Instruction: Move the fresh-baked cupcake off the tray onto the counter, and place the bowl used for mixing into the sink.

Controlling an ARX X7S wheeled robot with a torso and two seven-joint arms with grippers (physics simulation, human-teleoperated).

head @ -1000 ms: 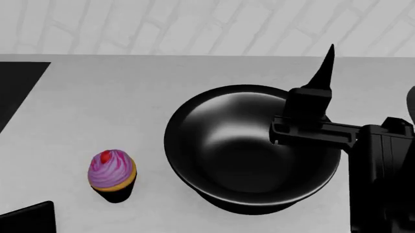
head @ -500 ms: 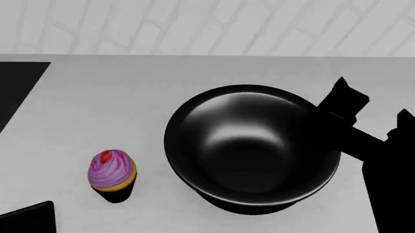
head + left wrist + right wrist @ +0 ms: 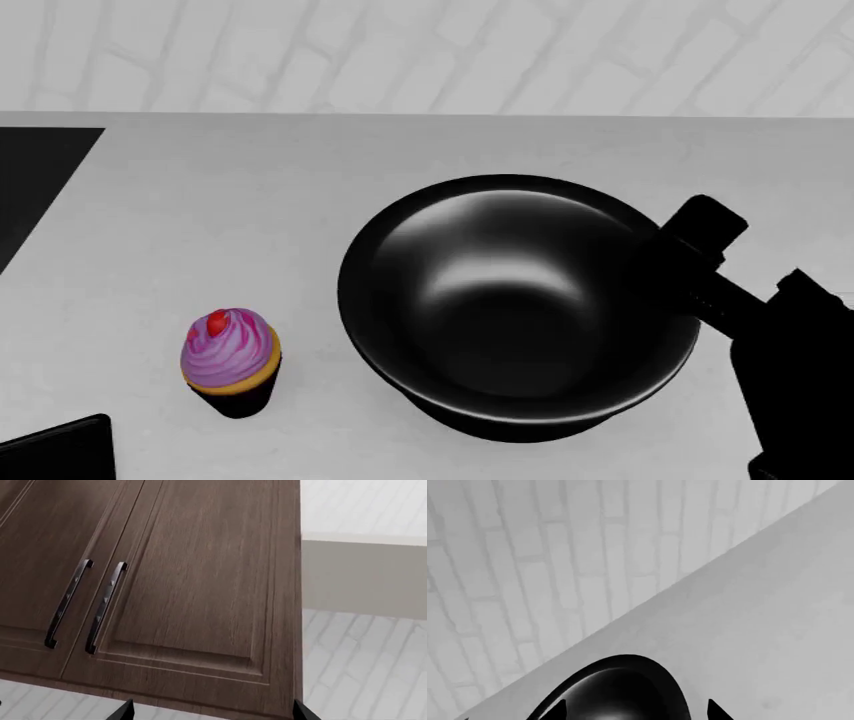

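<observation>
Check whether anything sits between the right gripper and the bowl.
Nothing visible does. In the head view the right gripper is at the bowl rim's right side, with no object between. The right wrist view shows only the bowl ahead of its fingertips on bare counter. The cupcake stands apart on the bowl's other side.

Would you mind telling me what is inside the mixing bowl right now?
The bowl looks empty: only its glossy dark interior with highlights shows. The right gripper's arm covers part of its right rim, so that edge is hidden.
</observation>
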